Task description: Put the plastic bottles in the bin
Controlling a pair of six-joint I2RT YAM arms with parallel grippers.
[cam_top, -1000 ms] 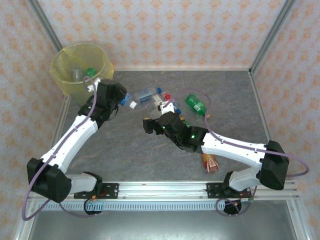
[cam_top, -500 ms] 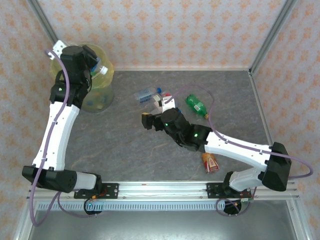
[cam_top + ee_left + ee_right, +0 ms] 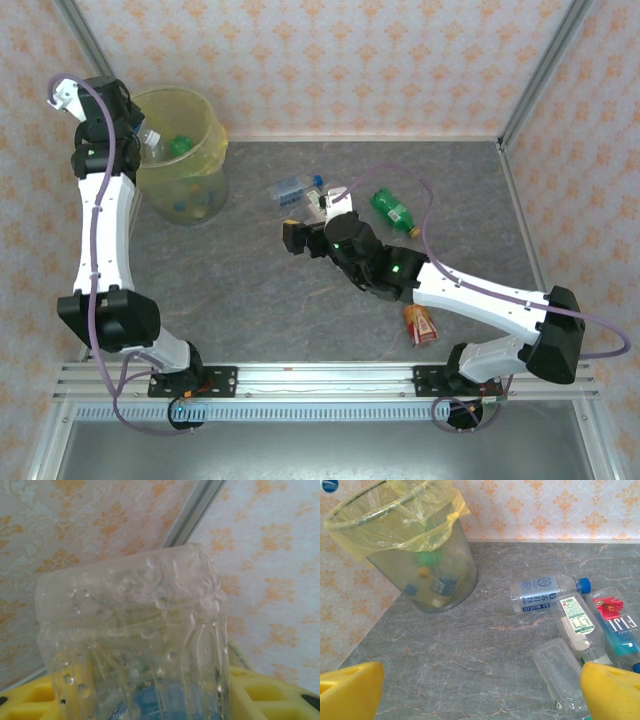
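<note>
My left gripper (image 3: 136, 134) is raised over the left rim of the bin (image 3: 214, 133) and is shut on a clear plastic bottle (image 3: 150, 139). In the left wrist view that bottle (image 3: 131, 640) stands base-up between my yellow fingers (image 3: 267, 695). The bin is mesh lined with a yellow bag (image 3: 415, 540), and a green bottle (image 3: 180, 145) and others lie in it. My right gripper (image 3: 294, 236) hangs open over bare table, left of the loose bottles. Those include a blue-labelled one (image 3: 545, 593), a white-labelled one (image 3: 577, 625), a flower-labelled one (image 3: 617, 622) and a clear one (image 3: 559, 671).
A green bottle (image 3: 392, 210) lies right of the cluster and an orange-red one (image 3: 420, 325) lies near the front, beside my right arm. Metal frame posts (image 3: 535, 75) and patterned walls enclose the grey marble table (image 3: 250, 290).
My left arm has swung the clear bottle from the table's middle up and left to the bin's rim. The right gripper has drifted slightly up and stays open.
</note>
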